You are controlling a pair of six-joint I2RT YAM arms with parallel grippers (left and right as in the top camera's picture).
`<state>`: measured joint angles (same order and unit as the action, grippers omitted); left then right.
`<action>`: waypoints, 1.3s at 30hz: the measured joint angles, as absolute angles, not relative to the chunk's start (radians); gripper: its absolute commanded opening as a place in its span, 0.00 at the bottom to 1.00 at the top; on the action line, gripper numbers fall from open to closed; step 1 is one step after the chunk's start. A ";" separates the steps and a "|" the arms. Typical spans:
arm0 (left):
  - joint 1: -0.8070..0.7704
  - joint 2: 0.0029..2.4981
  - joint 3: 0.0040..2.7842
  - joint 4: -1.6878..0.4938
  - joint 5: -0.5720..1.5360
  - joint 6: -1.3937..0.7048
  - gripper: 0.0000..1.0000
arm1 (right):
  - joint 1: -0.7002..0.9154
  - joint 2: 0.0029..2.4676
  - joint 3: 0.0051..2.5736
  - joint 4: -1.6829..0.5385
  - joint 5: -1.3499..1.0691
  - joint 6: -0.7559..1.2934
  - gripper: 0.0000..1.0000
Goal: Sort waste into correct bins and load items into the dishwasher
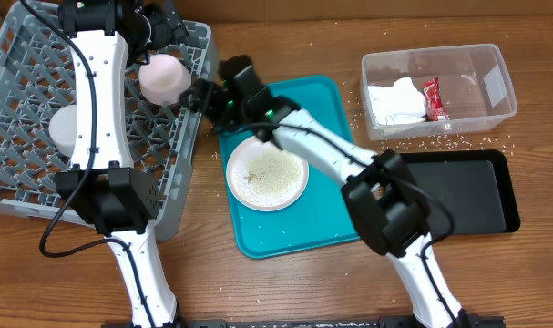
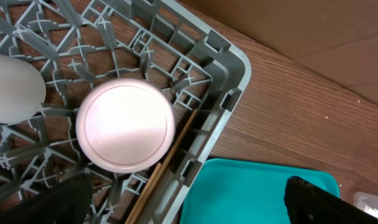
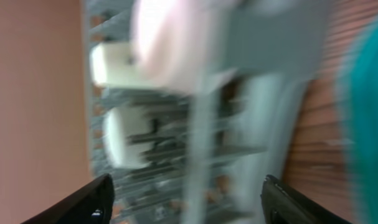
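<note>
The grey dish rack [image 1: 25, 182] stands at the left. A pale bowl [image 1: 164, 77] lies upside down in it, and a white cup [image 1: 62, 128] lies further left. My left gripper [image 1: 158, 25] hovers above the bowl [image 2: 125, 124], open and empty [image 2: 189, 205]. My right gripper [image 1: 201, 96] is open and empty at the rack's right wall [image 3: 238, 93]; that view is blurred. A white plate [image 1: 267, 173] with rice on it sits on the teal tray [image 1: 322, 100]. The clear tub [image 1: 490, 87] holds the napkin [image 1: 394, 100] and red wrapper [image 1: 432, 98]. The black tray [image 1: 472, 191] is beside it. Only one plate shows.
Loose rice grains [image 1: 431, 141] lie on the table between the tub and the black tray. Wooden chopsticks [image 2: 170, 158] lie along the rack's inner wall [image 2: 232, 68] next to the bowl. The teal tray's corner [image 2: 257, 193] sits close to the rack.
</note>
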<state>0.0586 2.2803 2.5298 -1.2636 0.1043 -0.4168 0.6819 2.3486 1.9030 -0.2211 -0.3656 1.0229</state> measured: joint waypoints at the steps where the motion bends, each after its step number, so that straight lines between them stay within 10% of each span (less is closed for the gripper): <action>1: 0.059 2.280 2.529 -1.263 0.104 -0.417 1.00 | 0.661 2.346 1.903 -0.257 -0.365 1.010 0.79; 9: 0.059 2.280 2.529 -1.264 0.105 -0.417 1.00 | 0.471 2.210 1.901 -0.467 -0.354 0.878 0.80; 15: 0.059 2.280 2.529 -1.264 0.105 -0.417 1.00 | 0.344 2.011 1.901 -0.661 -0.269 0.754 1.00; 29: 0.059 2.280 2.529 -1.264 0.105 -0.417 1.00 | -0.037 1.770 1.902 -1.031 -0.200 0.653 1.00; 39: 0.059 2.280 2.529 -1.263 0.161 -0.421 1.00 | -0.009 1.766 1.902 -1.195 -0.395 0.439 1.00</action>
<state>0.0586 2.2803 2.5294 -1.2629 0.1608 -0.4206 -0.0093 1.7660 1.9018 -1.1946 -0.3950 0.4385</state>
